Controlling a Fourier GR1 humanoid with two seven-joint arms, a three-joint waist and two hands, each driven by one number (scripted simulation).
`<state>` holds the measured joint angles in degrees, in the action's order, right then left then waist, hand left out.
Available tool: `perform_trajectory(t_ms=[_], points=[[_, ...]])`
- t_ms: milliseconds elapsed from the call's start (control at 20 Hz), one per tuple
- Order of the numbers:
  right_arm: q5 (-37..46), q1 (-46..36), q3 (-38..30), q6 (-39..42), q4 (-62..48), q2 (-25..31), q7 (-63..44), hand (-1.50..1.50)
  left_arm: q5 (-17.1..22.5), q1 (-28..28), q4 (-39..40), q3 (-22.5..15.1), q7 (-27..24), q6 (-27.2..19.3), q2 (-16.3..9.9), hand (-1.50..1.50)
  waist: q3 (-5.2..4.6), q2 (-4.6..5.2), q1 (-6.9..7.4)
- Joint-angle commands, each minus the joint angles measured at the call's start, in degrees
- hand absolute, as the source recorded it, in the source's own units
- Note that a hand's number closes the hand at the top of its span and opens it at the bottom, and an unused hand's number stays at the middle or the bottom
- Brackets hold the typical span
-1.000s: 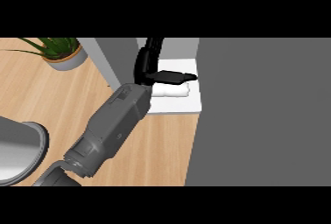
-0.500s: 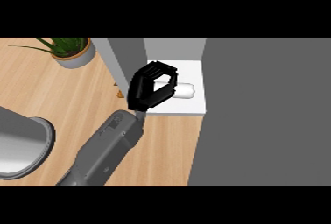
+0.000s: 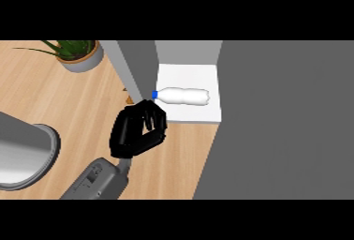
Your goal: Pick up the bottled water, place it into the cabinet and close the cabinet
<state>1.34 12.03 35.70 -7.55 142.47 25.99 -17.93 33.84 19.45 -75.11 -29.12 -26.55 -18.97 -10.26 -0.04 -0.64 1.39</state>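
The bottled water [image 3: 181, 96] is seen lying on its side on the white cabinet shelf [image 3: 200, 115], blue cap to the view's left, body running to the right. It is not gripped by anything. The cap end sits just beside the grey cabinet side wall, which is seen at the shelf's left side. The shelf is bounded on the right by a large grey cabinet face [image 3: 283, 117] filling the right part of the view.

One hand [image 3: 138, 131] is shown, black, on a grey forearm coming up from the lower edge at centre-left. Which arm it belongs to can't be told w/ certainty from this view; by the forearm's angle it is taken as the left. Fingers are curled in toward the palm, nothing held between them. The hand is positioned below and left of the bottle, fingertips near the cap but apart from it, over the shelf's front-left corner and the wooden tabletop [image 3: 62, 103].

A potted plant [image 3: 76, 54] stands at upper left on the tabletop. A grey rounded object [image 3: 24, 154] is partly visible at the left edge.
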Motion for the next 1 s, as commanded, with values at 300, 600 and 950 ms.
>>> perform_trajectory(t_ms=[300, 600, 950], points=[[6.17, -9.31, 14.13, -1.86, 2.18, -9.12, -13.22, 1.50, -1.22, -18.82, -19.71, 1.53, 0.53, -0.17, -9.36, 1.50, -0.02, 0.33, -0.84], [5.40, -22.37, 15.52, -2.45, -6.12, -20.43, -20.72, 1.50, 0.65, -26.29, -26.25, 4.22, -0.91, 3.60, -13.67, 1.50, -0.07, 0.44, -0.03], [14.37, -34.79, 18.94, -6.08, -13.07, -25.53, -22.83, 1.50, 3.03, -32.76, -25.89, 8.64, -4.91, 9.57, -16.29, 1.50, -0.17, 0.29, 0.24]])
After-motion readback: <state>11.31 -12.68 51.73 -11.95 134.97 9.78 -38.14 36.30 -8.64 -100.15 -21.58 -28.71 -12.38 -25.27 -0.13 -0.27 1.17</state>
